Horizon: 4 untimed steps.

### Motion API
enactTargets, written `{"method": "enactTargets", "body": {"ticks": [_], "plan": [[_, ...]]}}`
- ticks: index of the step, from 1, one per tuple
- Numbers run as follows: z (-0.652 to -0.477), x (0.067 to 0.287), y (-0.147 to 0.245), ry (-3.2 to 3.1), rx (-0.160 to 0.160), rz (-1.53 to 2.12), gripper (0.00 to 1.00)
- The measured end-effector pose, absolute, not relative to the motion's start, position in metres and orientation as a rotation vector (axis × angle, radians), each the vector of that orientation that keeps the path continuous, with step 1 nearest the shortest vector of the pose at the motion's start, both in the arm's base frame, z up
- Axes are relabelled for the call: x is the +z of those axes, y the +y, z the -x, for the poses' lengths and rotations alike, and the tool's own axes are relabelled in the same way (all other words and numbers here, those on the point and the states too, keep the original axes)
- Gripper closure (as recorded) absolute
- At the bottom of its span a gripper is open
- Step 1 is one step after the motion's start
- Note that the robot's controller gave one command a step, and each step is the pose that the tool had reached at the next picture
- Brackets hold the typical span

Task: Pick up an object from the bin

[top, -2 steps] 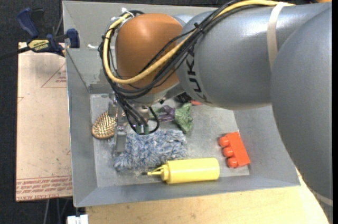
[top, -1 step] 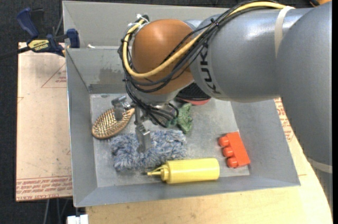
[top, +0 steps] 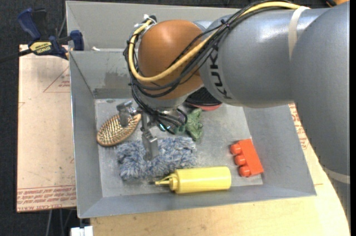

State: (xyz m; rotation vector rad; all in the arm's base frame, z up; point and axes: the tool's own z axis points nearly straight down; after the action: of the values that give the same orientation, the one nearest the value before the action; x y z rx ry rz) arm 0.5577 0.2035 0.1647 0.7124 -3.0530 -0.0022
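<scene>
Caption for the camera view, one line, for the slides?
KUKA tool over blue-grey shaggy cloth, between wooden hairbrush and yellow bottle.

My wrist cover (top: pixel 167 54) is brown-orange, looped with yellow and black cables (top: pixel 161 78). In the grey bin (top: pixel 83 118): a yellow bottle (top: pixel 200 179) by the front edge, an orange-red block (top: pixel 246 157) toward the right, a cloth (top: pixel 167 154) mottled blue, grey and white, a tan brush (top: pixel 117 129) at left, a green scrap (top: pixel 195 123).

- Grey metal bin (top: pixel 83 134), sloped walls.
- Oval tan bristle hairbrush (top: pixel 117 129) on floor, left.
- Shaggy blue-grey cloth (top: pixel 179 151) mid-floor, touching yellow plastic squeeze bottle (top: pixel 200 179) in front.
- Orange studded plastic block (top: pixel 246 157) right, apart.
</scene>
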Motion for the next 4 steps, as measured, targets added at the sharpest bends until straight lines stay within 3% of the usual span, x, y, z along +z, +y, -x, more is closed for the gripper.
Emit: {"method": "enactTargets", "body": {"ticks": [1,2,3,4], "plan": [[-0.582,0.140,0.147,-3.109,0.002,-0.401,0.00],[-0.527,0.067,0.177,-3.023,-0.002,-0.812,0.00],[-0.529,0.069,0.175,-3.028,-0.001,-0.808,1.00],[-0.542,0.112,0.198,-3.126,-0.003,-0.286,1.00]]}}
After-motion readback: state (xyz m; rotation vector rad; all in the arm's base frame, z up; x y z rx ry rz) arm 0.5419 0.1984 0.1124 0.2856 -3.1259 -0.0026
